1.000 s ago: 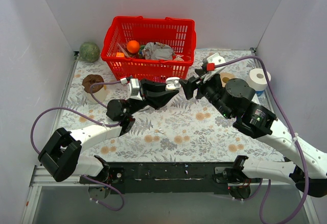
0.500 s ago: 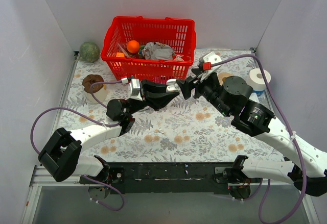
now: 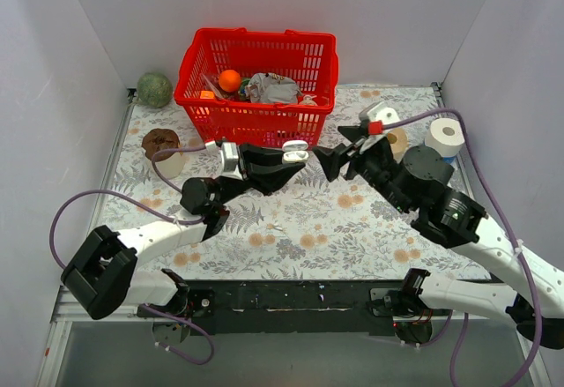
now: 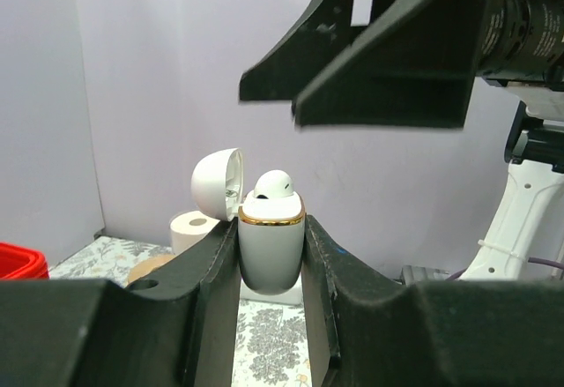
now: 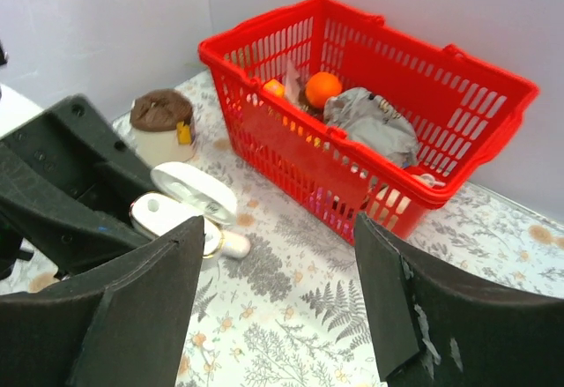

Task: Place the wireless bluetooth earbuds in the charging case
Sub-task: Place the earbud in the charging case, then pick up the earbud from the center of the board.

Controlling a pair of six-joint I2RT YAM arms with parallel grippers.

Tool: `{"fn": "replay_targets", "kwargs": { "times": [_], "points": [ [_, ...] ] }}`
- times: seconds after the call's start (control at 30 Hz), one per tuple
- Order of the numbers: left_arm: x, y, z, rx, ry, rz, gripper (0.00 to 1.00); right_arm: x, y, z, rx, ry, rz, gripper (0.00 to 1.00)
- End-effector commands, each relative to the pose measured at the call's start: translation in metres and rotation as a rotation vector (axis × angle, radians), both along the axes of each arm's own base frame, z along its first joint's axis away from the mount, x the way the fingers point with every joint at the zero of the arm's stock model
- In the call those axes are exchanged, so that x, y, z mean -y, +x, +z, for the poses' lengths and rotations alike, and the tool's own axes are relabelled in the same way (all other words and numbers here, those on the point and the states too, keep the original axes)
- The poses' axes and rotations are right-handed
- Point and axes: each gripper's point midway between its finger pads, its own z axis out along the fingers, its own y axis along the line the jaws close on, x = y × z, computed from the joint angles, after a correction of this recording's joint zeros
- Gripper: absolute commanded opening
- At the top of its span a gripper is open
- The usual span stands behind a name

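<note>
The charging case was clamped between the fingers of the left gripper. It was held above the middle of the bench, just near of the near wall of the red basket. The case was kept upright, its long axis vertical and its mouth upward, with the lid swung open toward the far side. One earbud was seated in the mouth, its rounded head showing above the gold rim and its stem hidden inside. The right gripper was held empty with its jaws wide apart, just right of the case and not touching it. Open bench was left below and near of both grippers. A toilet roll stood well apart at the right edge.
</note>
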Motion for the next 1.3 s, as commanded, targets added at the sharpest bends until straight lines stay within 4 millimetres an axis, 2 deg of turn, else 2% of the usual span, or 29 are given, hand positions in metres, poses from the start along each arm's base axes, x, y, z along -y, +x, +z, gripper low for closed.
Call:
{"fn": "replay_targets", "kwargs": {
  "times": [0.0,0.07,0.13,0.17,0.2,0.23,0.27,0.3,0.37,0.4,0.43,0.5,0.53,0.57,0.63,0.67,0.73,0.83,0.87,0.9,0.93,0.97,1.0,1.1,1.27],
  "points": [
    [-0.037,-0.022,0.038,0.161,-0.154,0.095,0.00,0.036,0.000,0.049,0.091,0.198,-0.120,0.76],
    [-0.041,-0.020,0.023,0.137,-0.128,0.127,0.00,0.037,0.002,0.040,0.075,0.182,-0.135,0.76],
    [-0.052,-0.023,0.025,0.131,-0.142,0.159,0.00,0.038,0.007,0.028,0.053,0.152,-0.163,0.76],
    [-0.056,-0.024,0.017,0.114,-0.133,0.171,0.00,0.034,0.011,0.012,0.029,0.106,-0.172,0.76],
    [-0.066,-0.031,0.025,0.128,-0.157,0.189,0.00,0.031,0.013,0.001,-0.008,0.105,-0.179,0.76],
    [-0.071,-0.029,0.022,0.103,-0.152,0.213,0.00,0.028,0.015,-0.011,-0.033,0.074,-0.182,0.75],
    [-0.076,-0.030,0.016,0.089,-0.145,0.229,0.00,0.019,0.020,-0.036,-0.071,0.017,-0.181,0.75],
    [-0.080,-0.031,0.015,0.080,-0.145,0.249,0.00,0.015,0.021,-0.053,-0.101,-0.021,-0.174,0.74],
    [-0.094,-0.035,0.018,0.056,-0.147,0.290,0.00,0.006,0.026,-0.088,-0.155,-0.083,-0.178,0.73],
    [-0.098,-0.038,0.016,0.053,-0.138,0.295,0.00,0.000,0.025,-0.115,-0.188,-0.118,-0.157,0.73],
    [-0.103,-0.043,0.015,0.053,-0.123,0.307,0.00,-0.007,0.025,-0.133,-0.223,-0.141,-0.140,0.73],
    [-0.108,-0.049,0.011,0.052,-0.106,0.307,0.00,-0.022,0.015,-0.171,-0.292,-0.202,-0.042,0.72],
    [-0.108,-0.048,0.003,0.025,-0.084,0.315,0.00,-0.026,0.011,-0.188,-0.340,-0.230,-0.021,0.71],
    [-0.117,-0.058,0.010,0.045,-0.112,0.316,0.00,-0.032,0.009,-0.212,-0.390,-0.283,0.002,0.69],
    [-0.123,-0.058,0.001,0.016,-0.098,0.337,0.00,-0.042,-0.002,-0.238,-0.465,-0.327,0.069,0.63],
    [-0.130,-0.064,0.005,0.026,-0.118,0.341,0.00,-0.046,-0.005,-0.255,-0.500,-0.354,0.088,0.61],
    [-0.133,-0.064,-0.003,0.007,-0.103,0.355,0.00,-0.058,-0.018,-0.270,-0.531,-0.363,0.187,0.59],
    [-0.138,-0.068,-0.004,0.008,-0.099,0.364,0.00,-0.071,-0.024,-0.285,-0.548,-0.399,0.254,0.58],
    [-0.139,-0.068,-0.005,0.007,-0.099,0.365,0.00,-0.071,-0.024,-0.296,-0.585,-0.454,0.252,0.57],
    [-0.139,-0.070,-0.005,0.008,-0.100,0.364,0.00,-0.073,-0.026,-0.300,-0.582,-0.484,0.267,0.51],
    [-0.139,-0.070,-0.005,0.009,-0.097,0.361,0.00,-0.073,-0.026,-0.312,-0.600,-0.520,0.268,0.47],
    [-0.139,-0.071,-0.006,0.011,-0.094,0.359,0.00,-0.073,-0.026,-0.314,-0.606,-0.534,0.270,0.45],
    [-0.139,-0.071,-0.006,0.012,-0.091,0.358,0.00,-0.076,-0.032,-0.318,-0.615,-0.541,0.306,0.33],
    [-0.137,-0.072,-0.010,0.006,-0.086,0.348,0.00,-0.076,-0.038,-0.331,-0.642,-0.568,0.324,0.17],
    [-0.138,-0.074,-0.012,0.005,-0.094,0.341,0.00,-0.085,-0.046,-0.341,-0.659,-0.570,0.376,0.06]
  ]
}}
